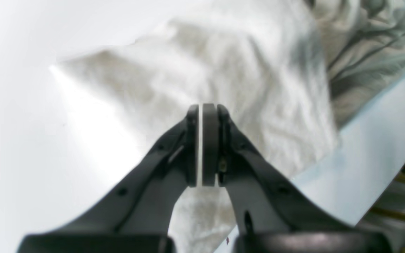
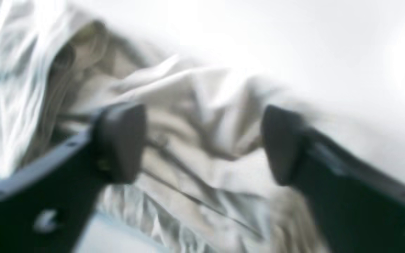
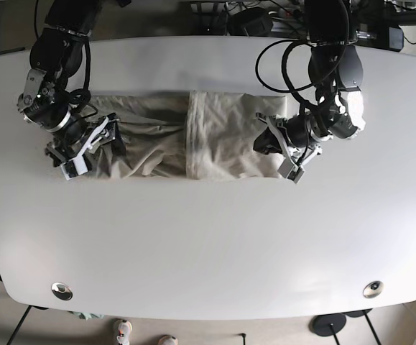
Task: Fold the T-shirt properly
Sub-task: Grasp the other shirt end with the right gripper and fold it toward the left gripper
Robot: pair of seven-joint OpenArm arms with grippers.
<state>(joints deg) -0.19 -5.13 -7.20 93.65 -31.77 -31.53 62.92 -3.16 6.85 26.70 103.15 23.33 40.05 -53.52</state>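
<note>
T-shirt [image 3: 193, 144] lies flat on the white table [image 3: 215, 251], spread wide across the upper half, a folded-over edge running top to bottom near its middle. Cloth is beige-white and creased all over.

My left gripper [image 3: 269, 144] sits at the shirt's 3 o'clock end in the base view, over the cloth's edge. In the left wrist view my left gripper [image 1: 202, 140] has its jaws pressed together; a thin pale line shows between the pads, but I cannot tell if that is cloth or just light. The T-shirt [image 1: 223, 88] fills the space from 12 to 2 o'clock of the tips and also runs under them toward 6. Bare table [image 1: 30, 123] is at 9 o'clock. The table's edge cuts across at 4 o'clock.

My right gripper [image 3: 111, 136] is at the shirt's 9 o'clock end in the base view, over the crumpled edge there. In the right wrist view my right gripper [image 2: 202, 144] has jaws wide apart, one finger [image 2: 118, 140] at 9 o'clock, the other at 3 o'clock. The T-shirt [image 2: 188, 116] lies in the gap between them and beyond, bunched in folds, with a raised ridge toward 10 o'clock. View is blurred, so I cannot tell if the tips touch the cloth. White table [image 2: 294, 42] shows from 12 to 2 o'clock past the cloth.
</note>
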